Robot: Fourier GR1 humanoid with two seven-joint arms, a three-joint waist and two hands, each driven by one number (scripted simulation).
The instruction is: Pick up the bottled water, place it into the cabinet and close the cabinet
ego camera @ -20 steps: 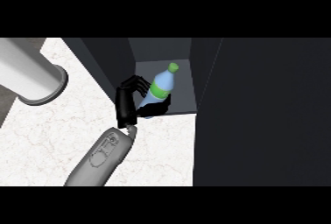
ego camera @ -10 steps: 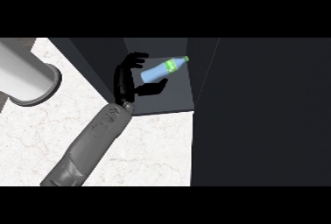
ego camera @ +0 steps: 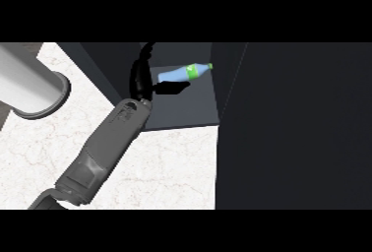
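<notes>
Reaching into the open cabinet (ego camera: 181,115), one black hand (ego camera: 139,78) sits at the left side of the compartment, at the end of a grey forearm (ego camera: 109,147) that rises from the lower left of the head view. Which of the robot's arms this is cannot be told with certainty from the view; it enters on the left. The fingers curve along the cabinet's left wall, and the thumb (ego camera: 173,87) juts rightward, its tip below the middle of the bottled water (ego camera: 185,73) in the view. Whether the hand has hold of the bottle or is parted from it cannot be told.

The bottled water lies tilted inside the cabinet, to the right of and slightly beyond the hand. Its long axis runs from the near left to the far right, cap end toward the right wall. The body is pale blue and translucent, with a green label band and green cap.

The cabinet floor is smooth dark grey; a broad dark panel (ego camera: 298,128), probably the door, fills the right. The counter (ego camera: 160,167) is white veined marble. A pale grey cylinder (ego camera: 29,88) stands at the left.
</notes>
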